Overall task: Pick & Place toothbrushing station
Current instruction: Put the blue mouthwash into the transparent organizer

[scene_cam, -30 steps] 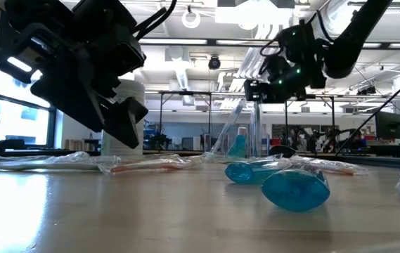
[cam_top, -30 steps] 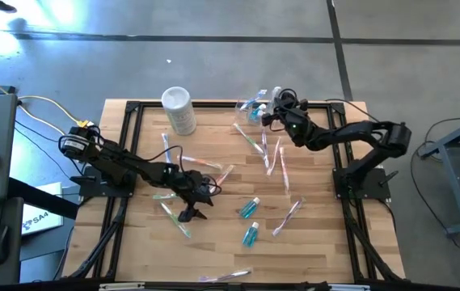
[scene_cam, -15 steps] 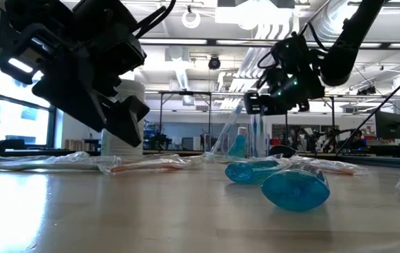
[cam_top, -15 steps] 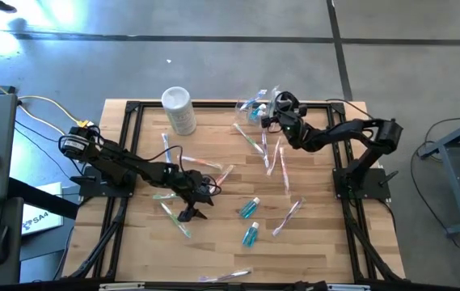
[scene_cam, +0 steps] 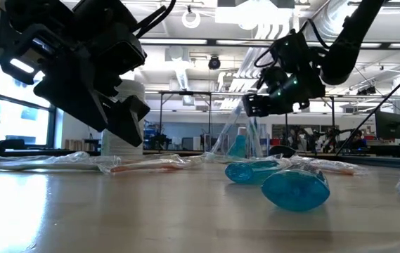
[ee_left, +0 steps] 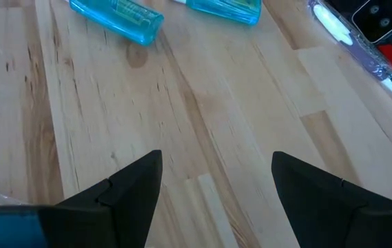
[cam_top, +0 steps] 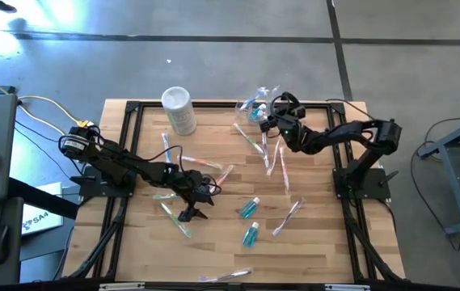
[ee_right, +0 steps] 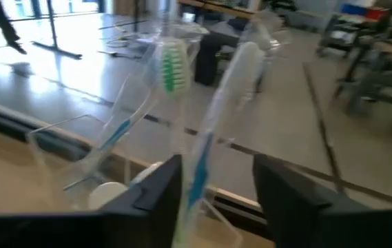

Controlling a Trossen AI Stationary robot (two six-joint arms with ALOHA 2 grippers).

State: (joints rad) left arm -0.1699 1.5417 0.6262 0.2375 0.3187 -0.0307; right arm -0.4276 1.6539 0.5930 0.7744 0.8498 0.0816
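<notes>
Low view is showing two blue mouthwash bottles point(scene_cam: 294, 188) lying on their sides nearest on the wooden tabletop point(scene_cam: 150, 218), with wrapped toothbrushes point(scene_cam: 143, 166) lying farther back. High view is showing the left gripper point(cam_top: 196, 212) hovering over the middle of the tabletop point(cam_top: 310, 250), its jaws standing spread with nothing between them; the left wrist view is showing only bare wood between the two dark fingers point(ee_left: 123, 189), with the blue bottles point(ee_left: 116, 15) lying beyond them. Other wrapped brushes point(cam_top: 282, 170) are lying scattered between the two arms. Farther off, a whitish cylindrical container point(cam_top: 178, 109) is standing upright near the far edge on the left. The toothbrushing station point(cam_top: 255, 107), a clear thin-walled box, is standing at the far edge toward the right, with toothbrushes point(ee_right: 171, 76) leaning upright in it and a blue bottle inside. The right gripper point(cam_top: 273, 120) is hanging just beside the station, on its right side. In the right wrist view its jaws are standing parted on either side of a white-handled brush point(ee_right: 213, 131) that is leaning in the station point(ee_right: 65, 158), not clenched on it.
</notes>
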